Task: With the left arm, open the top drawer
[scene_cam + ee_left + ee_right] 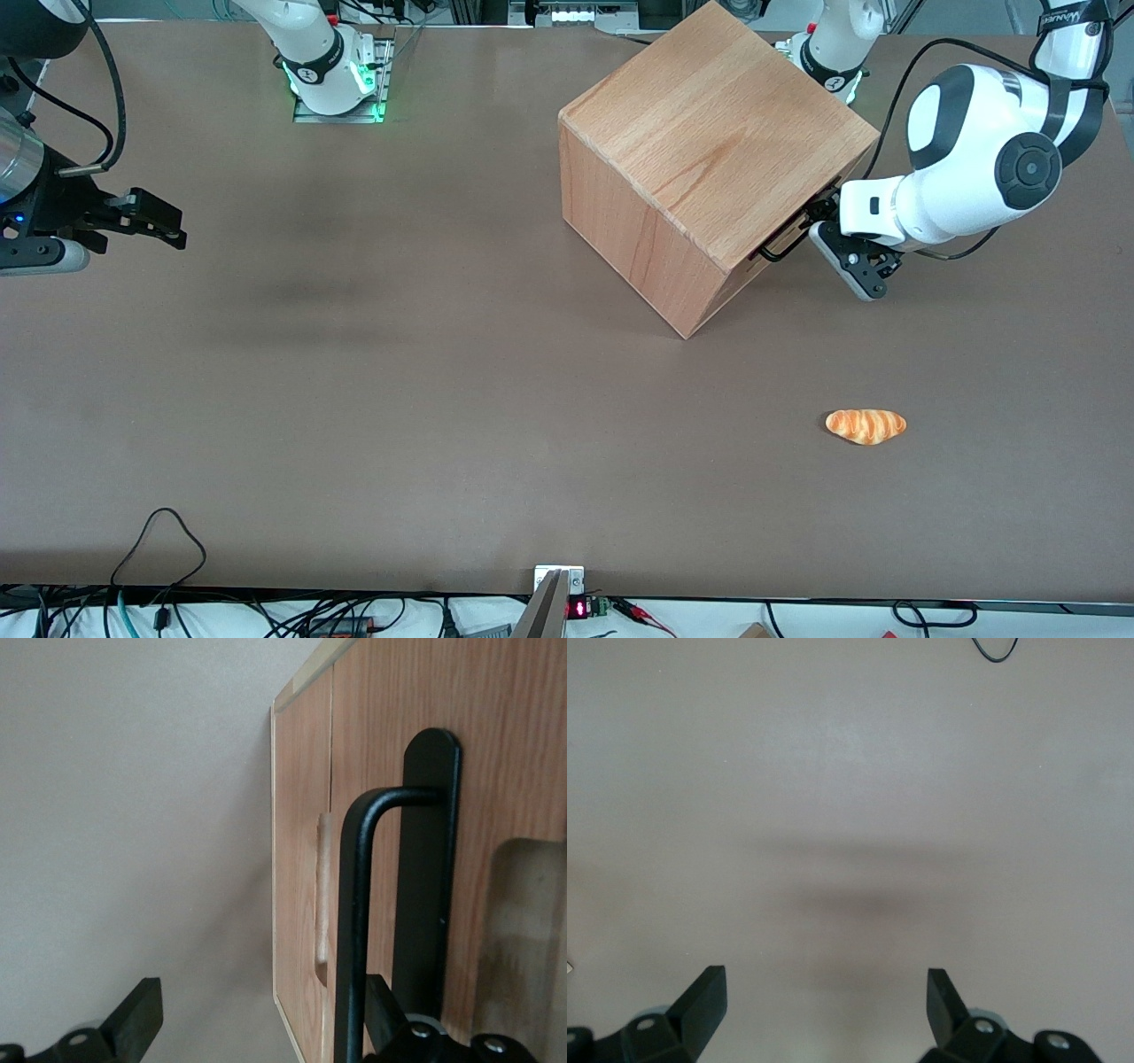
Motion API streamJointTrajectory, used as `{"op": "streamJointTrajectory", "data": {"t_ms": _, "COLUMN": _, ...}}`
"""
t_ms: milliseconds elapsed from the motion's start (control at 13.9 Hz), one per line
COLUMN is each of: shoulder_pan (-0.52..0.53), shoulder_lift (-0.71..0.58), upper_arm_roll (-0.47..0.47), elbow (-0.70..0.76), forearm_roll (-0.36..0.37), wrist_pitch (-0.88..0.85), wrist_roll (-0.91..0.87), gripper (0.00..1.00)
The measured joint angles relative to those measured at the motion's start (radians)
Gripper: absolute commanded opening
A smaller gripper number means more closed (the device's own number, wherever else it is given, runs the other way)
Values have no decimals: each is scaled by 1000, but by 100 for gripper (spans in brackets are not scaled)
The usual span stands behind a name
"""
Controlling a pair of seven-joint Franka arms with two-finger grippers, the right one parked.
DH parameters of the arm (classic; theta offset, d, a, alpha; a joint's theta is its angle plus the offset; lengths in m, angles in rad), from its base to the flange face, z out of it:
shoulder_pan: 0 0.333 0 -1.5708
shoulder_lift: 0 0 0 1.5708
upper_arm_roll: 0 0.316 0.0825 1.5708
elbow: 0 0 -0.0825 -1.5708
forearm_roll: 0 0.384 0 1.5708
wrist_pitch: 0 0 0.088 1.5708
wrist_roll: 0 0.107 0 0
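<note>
The beech cube cabinet (pixel 709 133) stands turned at an angle, its front facing the working arm's end of the table. The top drawer (pixel 505 744) shows as a light-wood front carrying a thin black wire handle (pixel 352 930). My left arm (pixel 974 168) reaches in low toward that front. The gripper (pixel 813 232) is open right at the handle (pixel 780 251). In the left wrist view the gripper (pixel 260 1010) has the handle bar between its fingers, close to one finger (pixel 383 1003); the other finger (pixel 137 1017) stands well off over the table. The drawer front looks level with the panel beside it.
A second wooden panel (pixel 301 815) with a rounded wooden grip sits beside the drawer front. A small bread roll (pixel 866 426) lies on the brown table (pixel 399 372), nearer the front camera than the cabinet. A black cable loop (pixel 159 532) rests near the front edge.
</note>
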Motion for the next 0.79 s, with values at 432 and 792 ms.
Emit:
{"op": "streamJointTrajectory", "data": {"t_ms": 432, "shoulder_pan": -1, "shoulder_lift": 11, "upper_arm_roll": -8, "elbow": -20, "forearm_roll": -1, "wrist_pitch": 47, "wrist_roll": 0, "gripper": 100}}
{"op": "streamJointTrajectory", "data": {"t_ms": 792, "shoulder_pan": 0, "shoulder_lift": 15, "upper_arm_roll": -8, "elbow": -24, "forearm_roll": -1, "wrist_pitch": 61, "wrist_roll": 1, "gripper": 100}}
